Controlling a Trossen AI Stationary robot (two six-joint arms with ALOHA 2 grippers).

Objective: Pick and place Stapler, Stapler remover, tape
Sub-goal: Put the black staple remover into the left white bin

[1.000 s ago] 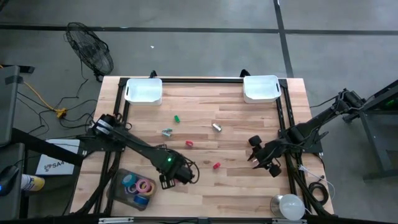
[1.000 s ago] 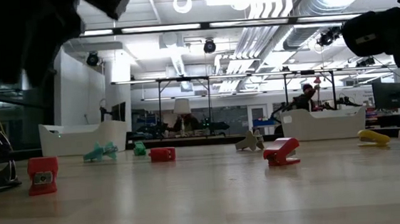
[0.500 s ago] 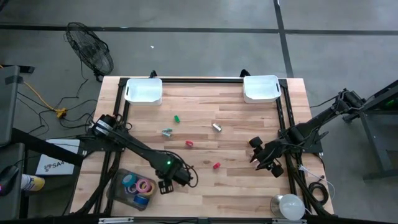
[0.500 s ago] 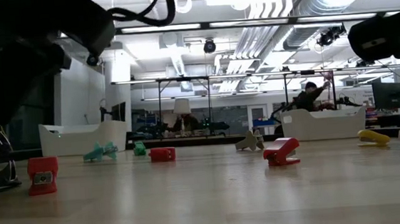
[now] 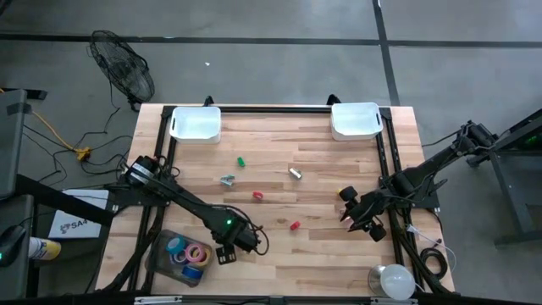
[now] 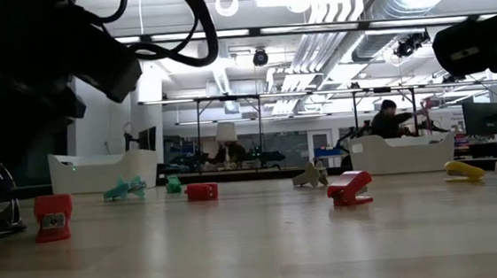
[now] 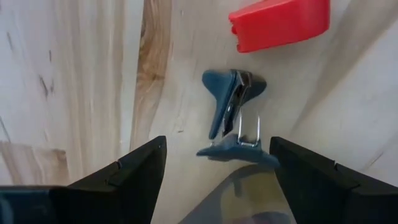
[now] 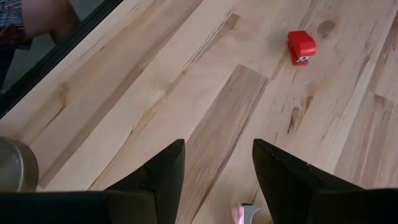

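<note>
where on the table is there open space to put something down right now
Bare wood lies between the two white bins along the far edge, and along the near edge between the left gripper and the lamp. The middle is dotted with small pieces, such as the red stapler. The tape container crowds the near left corner.

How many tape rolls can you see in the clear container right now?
4 visible in the clear container: blue tape roll, pink tape roll, yellow tape roll, another blue tape roll. More may be hidden.
</note>
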